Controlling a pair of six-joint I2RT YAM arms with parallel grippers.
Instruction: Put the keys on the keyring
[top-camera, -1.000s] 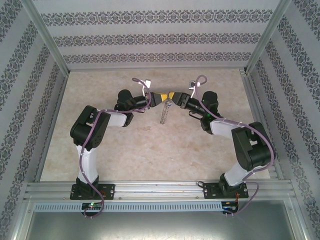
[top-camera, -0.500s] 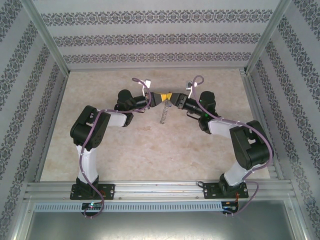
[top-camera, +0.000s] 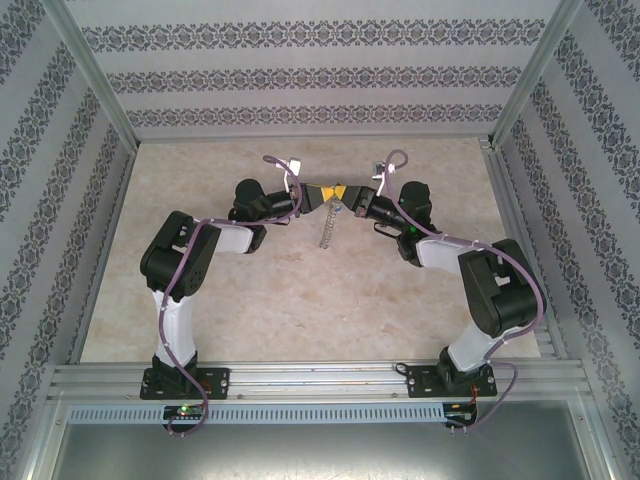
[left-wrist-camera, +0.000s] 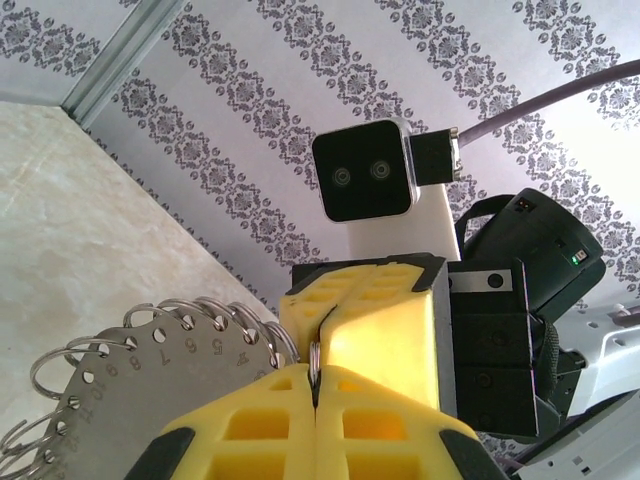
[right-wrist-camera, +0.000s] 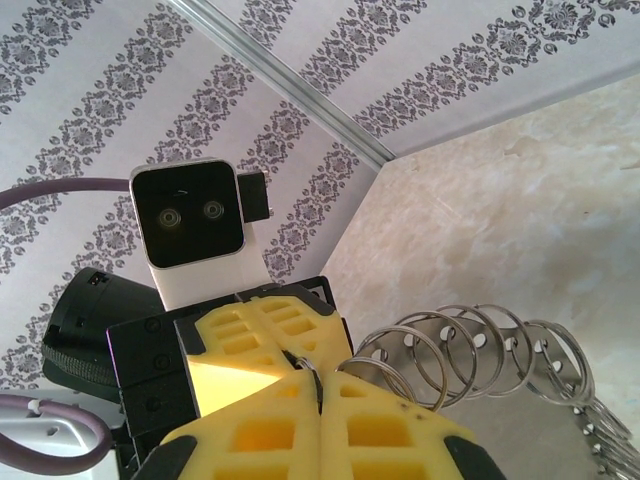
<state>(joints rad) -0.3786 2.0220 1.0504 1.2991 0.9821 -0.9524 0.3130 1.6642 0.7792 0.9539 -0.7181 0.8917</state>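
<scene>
**A:** Keyring (top-camera: 325, 231) dangles above the table (top-camera: 250, 300), with the left end effector (top-camera: 320, 197) and right end effector (top-camera: 344, 192) both pinched shut on its thin wire?

**B:** Yep. Probably light, springy and slippery, so I'd grip close to the coil's gap.

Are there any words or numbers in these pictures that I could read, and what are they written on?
"8 7 6 5": digits stamped beside the row of small holes on the flat metal plate of the keyring, seen in the left wrist view.
The neighbouring digits on that plate include 9 and 10.
No other readable text, label or brand.
</scene>
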